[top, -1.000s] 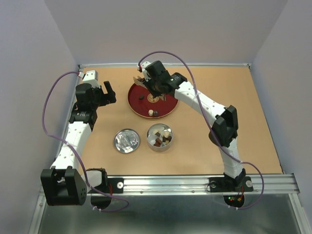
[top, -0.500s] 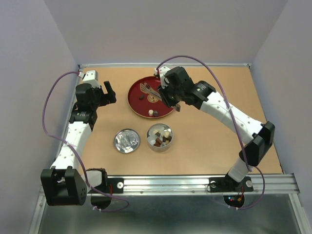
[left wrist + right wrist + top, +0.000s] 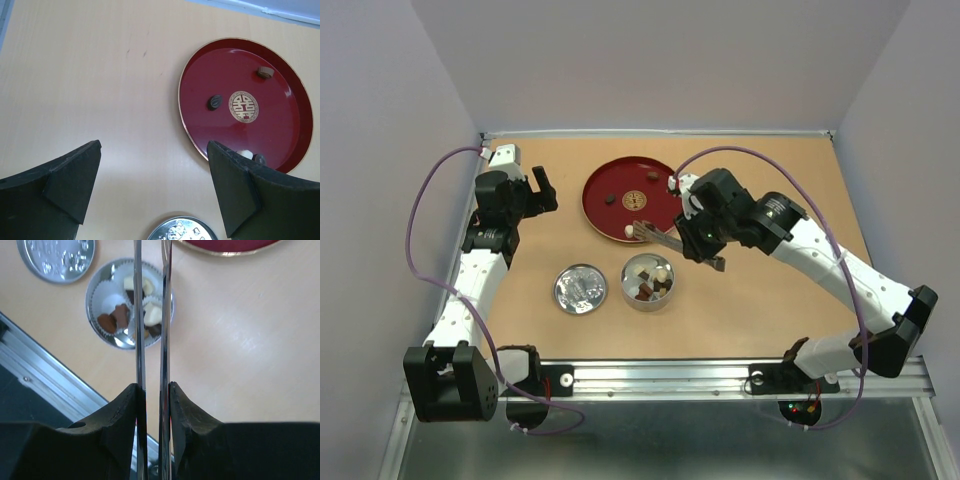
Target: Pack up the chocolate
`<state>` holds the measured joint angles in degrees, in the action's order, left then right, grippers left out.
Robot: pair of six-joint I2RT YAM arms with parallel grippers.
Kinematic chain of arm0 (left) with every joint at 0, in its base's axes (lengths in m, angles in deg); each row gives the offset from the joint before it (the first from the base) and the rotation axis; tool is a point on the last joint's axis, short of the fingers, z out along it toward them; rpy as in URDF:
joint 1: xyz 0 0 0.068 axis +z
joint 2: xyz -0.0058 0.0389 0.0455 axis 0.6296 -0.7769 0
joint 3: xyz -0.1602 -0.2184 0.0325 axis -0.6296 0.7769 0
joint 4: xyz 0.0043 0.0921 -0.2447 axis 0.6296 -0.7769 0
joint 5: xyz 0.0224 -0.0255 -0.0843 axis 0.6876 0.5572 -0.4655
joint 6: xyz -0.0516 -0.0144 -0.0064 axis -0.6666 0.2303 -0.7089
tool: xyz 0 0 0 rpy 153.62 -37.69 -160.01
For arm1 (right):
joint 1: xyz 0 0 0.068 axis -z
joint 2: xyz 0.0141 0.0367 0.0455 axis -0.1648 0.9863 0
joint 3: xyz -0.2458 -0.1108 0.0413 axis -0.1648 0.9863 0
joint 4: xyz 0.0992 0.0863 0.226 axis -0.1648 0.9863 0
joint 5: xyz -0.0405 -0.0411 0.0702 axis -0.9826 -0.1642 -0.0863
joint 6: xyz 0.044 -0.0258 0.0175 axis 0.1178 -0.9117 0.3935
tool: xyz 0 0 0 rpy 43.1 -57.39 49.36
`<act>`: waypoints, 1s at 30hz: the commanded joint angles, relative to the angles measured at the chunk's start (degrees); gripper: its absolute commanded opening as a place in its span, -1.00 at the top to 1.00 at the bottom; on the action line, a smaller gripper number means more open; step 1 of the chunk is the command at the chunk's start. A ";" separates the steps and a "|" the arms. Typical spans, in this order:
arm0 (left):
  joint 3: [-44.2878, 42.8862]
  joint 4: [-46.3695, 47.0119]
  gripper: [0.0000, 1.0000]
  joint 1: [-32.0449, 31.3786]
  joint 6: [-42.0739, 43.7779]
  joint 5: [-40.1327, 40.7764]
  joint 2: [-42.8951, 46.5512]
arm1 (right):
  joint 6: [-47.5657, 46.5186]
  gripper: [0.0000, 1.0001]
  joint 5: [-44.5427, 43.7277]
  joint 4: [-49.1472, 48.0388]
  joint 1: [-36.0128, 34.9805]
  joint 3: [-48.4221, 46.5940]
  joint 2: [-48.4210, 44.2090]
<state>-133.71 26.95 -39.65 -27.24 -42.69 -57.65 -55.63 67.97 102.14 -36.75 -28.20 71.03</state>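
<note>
Nearest the arm bases: round silver tin with white paper cups, open; its embossed silver lid lay flat just left of it, apart.

Several pieces of the chocolate, brown and cream, sat in the tin's cups.

Right gripper hung above and right of the tin, clenched on the long metal tongs. The blades ran across the tin toward its far side. The tips lay outside the wrist view, so I could not tell whether they held a piece.

Beyond the tin: red round plate with gold emblem, a few pieces left on it, two at the rim nearest the tin.

Far left of the tin: left gripper, released, holding nothing.

Risks as judged:
- A slack pinch could drop a piece on the table between plate and tin
- The cups looked crowded, so a piece could bounce out
- Low blades might shove the light tin or snag a paper cup
</note>
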 commanded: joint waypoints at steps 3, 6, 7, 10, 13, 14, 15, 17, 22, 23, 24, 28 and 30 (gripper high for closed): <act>-1.03 1.63 -0.97 0.18 0.27 0.90 0.48 | 2.63 0.47 3.25 4.28 -2.54 3.74 -3.74; -1.03 1.54 -0.97 0.18 0.27 1.17 0.48 | 3.33 0.47 3.25 5.43 -3.68 3.75 -4.79; -1.12 1.54 -0.97 0.18 0.27 1.17 0.48 | 3.60 0.47 3.51 5.95 -4.64 3.75 -5.14; -1.12 1.54 -0.97 0.18 0.36 1.25 0.39 | 4.91 0.48 5.35 6.66 -6.67 4.27 -5.94; -1.12 1.46 -0.97 0.18 0.27 1.17 0.48 | 5.71 0.48 5.18 7.27 -7.72 5.33 -6.20; -1.20 1.46 -0.97 0.18 0.36 1.25 0.57 | 5.88 0.48 4.83 7.54 -7.90 5.68 -6.03; -1.03 1.46 -0.97 0.18 0.27 1.25 0.66 | 5.97 0.48 4.66 7.72 -8.25 5.77 -5.94; -1.12 1.46 -0.97 0.18 0.36 1.25 0.92 | 5.97 0.47 4.39 7.63 -8.60 5.86 -5.50; -0.94 1.37 -0.97 0.18 0.36 1.52 1.10 | 5.97 0.46 3.51 6.40 -9.40 5.85 -4.80; -0.94 1.45 -0.97 0.18 0.36 1.52 1.27 | 5.89 0.46 3.60 6.23 -9.48 5.94 -4.71; -0.94 1.46 -0.97 0.18 0.27 1.52 1.36 | 5.88 0.46 3.51 5.53 -9.57 6.12 -4.36; -1.03 1.46 -0.97 0.18 0.45 1.43 1.27 | 5.62 0.44 3.86 3.68 -9.84 6.73 -3.57; -1.03 1.37 -0.97 0.18 0.45 1.34 1.27 | 5.45 0.40 4.13 3.24 -10.10 6.91 -2.60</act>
<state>-133.71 26.95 -39.65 -27.22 -41.62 -57.65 -50.24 71.90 109.31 -46.02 -22.56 67.27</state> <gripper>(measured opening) 0.986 0.350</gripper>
